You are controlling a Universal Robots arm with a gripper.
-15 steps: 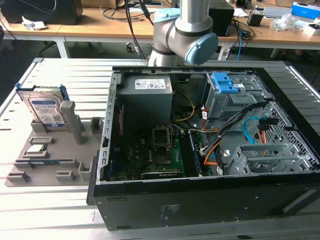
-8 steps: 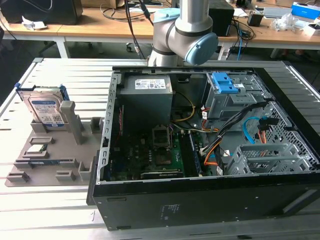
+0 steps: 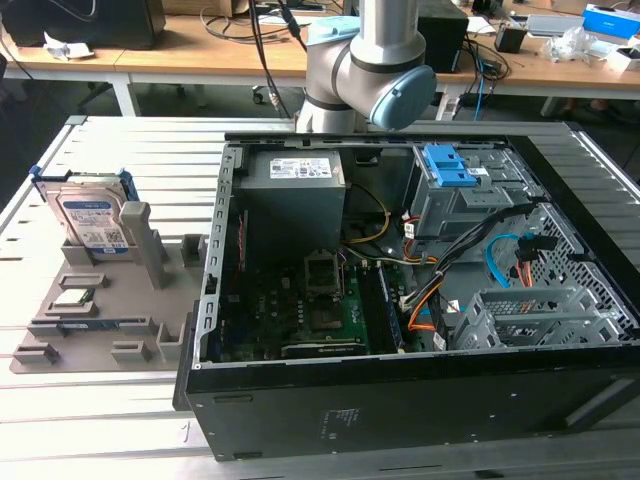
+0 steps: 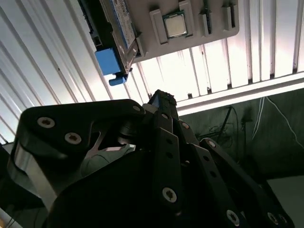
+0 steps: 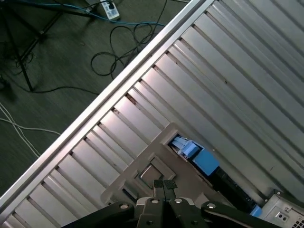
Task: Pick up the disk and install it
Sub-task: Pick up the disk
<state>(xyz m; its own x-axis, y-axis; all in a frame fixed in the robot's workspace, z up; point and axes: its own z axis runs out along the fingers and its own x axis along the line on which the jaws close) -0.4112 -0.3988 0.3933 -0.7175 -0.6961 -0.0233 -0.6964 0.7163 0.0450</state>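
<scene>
One rule: spread the black gripper (image 5: 164,184), seemingly pressed together. Centre over the upright silver-grey blue-railed hard drive (image 3: 92,216) at the exterior view's left.

An open computer case (image 3: 400,410) lies on the slatted table (image 3: 90,425) beside a grey parts holder (image 3: 125,295).

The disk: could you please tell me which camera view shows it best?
The exterior view: the disk shows its labelled face and both blue rails there. In both wrist views it appears edge-on, with its dark side and a blue rail end.
</scene>
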